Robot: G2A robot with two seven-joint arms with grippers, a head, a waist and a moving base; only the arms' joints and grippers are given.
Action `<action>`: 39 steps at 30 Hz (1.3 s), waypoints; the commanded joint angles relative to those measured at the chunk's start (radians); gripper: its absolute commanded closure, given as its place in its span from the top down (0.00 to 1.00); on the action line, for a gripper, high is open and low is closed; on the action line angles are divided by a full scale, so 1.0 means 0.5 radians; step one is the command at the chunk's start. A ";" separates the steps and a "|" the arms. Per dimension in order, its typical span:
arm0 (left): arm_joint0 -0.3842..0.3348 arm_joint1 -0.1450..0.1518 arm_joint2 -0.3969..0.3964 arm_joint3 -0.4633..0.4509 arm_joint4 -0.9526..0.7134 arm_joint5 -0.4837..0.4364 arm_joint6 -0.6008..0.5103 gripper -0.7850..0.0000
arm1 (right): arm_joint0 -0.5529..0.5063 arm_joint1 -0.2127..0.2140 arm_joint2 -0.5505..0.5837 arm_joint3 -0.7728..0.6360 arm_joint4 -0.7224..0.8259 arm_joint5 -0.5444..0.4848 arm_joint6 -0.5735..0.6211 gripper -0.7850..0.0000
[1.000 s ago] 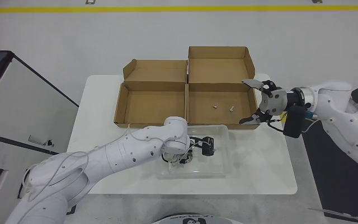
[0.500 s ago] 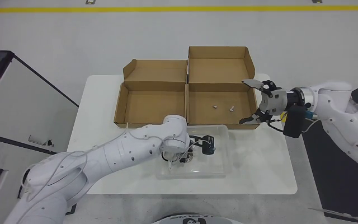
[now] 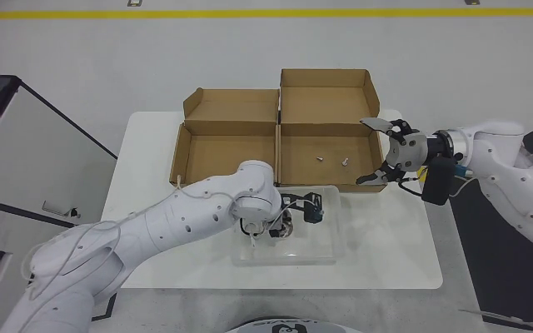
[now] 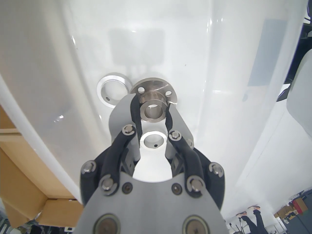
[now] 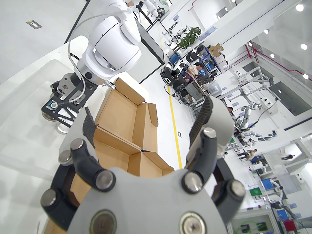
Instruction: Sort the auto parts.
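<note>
The flanged metal hub [image 4: 152, 87] is inside the clear plastic tray [image 3: 323, 246], and its narrow collar is caught between the jaws of the left gripper [image 4: 151, 108], which are drawn in narrow around it. The black pads [image 4: 135, 113] press on the collar from both sides, and the round flange with its bolt holes faces away from the wrist. We cannot tell whether the flange touches the tray floor or hangs just above it.

Two more parts lie in the tray close by. A wide aluminium ring [image 4: 101, 86] is just beside the flange, and a smaller pale ring [image 4: 149, 146] with a side hole lies beneath the open space between the fingers.

The tray stands near the middle of the white surface [image 3: 150, 250], toward its near edge. Along the far edge we see two open cardboard boxes side by side with their lids folded back. We see nothing in the left box [image 3: 223, 160]. The right box [image 3: 300, 171] holds two small fasteners [image 3: 319, 156], close together on its floor.

The right gripper [image 3: 362, 151] hangs at the right wall of the right box, toward the right edge of the surface and well apart from the tray. Its jaws are spread wide and hold nothing.
</note>
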 commanded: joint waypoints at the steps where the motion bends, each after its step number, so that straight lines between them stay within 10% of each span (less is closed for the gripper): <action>1: 0.001 0.013 -0.020 -0.009 -0.032 -0.006 0.006 0.00 | 0.000 0.000 0.000 0.000 0.000 0.000 0.000 1.00; 32: 0.053 -0.078 0.169 0.151 0.195 -0.008 0.009 0.00 | 0.000 0.000 0.000 0.000 0.000 0.000 0.000 1.00; 39: 0.047 -0.101 0.179 0.186 0.176 -0.008 0.008 0.42 | 0.000 0.000 0.000 0.000 0.000 0.000 0.000 1.00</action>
